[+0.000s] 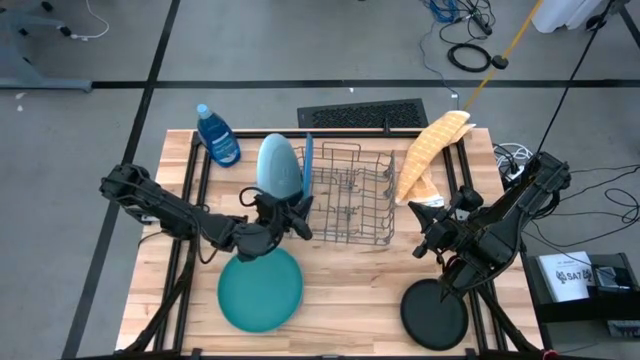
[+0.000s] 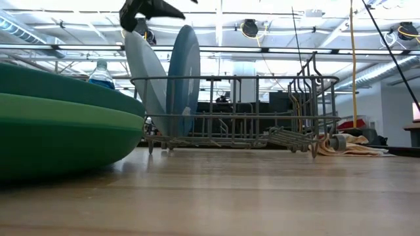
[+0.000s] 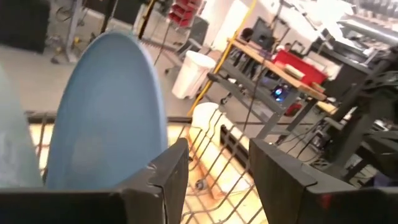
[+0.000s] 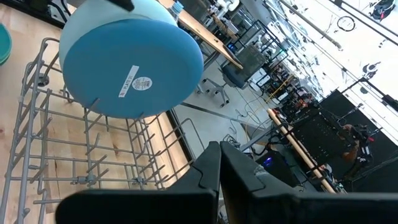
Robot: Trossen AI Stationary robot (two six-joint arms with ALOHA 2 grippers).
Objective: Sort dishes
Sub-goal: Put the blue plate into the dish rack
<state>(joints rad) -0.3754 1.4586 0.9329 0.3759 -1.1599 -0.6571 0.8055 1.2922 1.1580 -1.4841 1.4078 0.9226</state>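
A: What's in hand, starting with the biggest thing there?

B: The wooden table (image 1: 340,285), then the wire rack (image 1: 352,195) just ahead of the left gripper (image 1: 298,212). That gripper hangs over the rack's near end, its fingers (image 3: 163,180) spread with nothing between them. Right beside its tips the blue plate (image 1: 307,168) stands on edge in the rack, and the light blue plate (image 1: 277,164) leans inside it, at the left end. I'd judge this the release step for the blue plate.

A: And what's left to sort?

B: The teal plate (image 1: 260,288) lies flat on the table just behind and below that gripper; the low view shows a green plate (image 2: 59,141) stacked under it. The black plate (image 1: 434,314) lies just below the right gripper (image 1: 432,240), whose fingers are pressed together, empty, parked well clear of the rack.

A: So the next move?

B: In my judgement, lift the left gripper clear without nudging the standing plates, swing back to the teal one, and get a finger under its rim, which is awkward with a flat plate on a stack.
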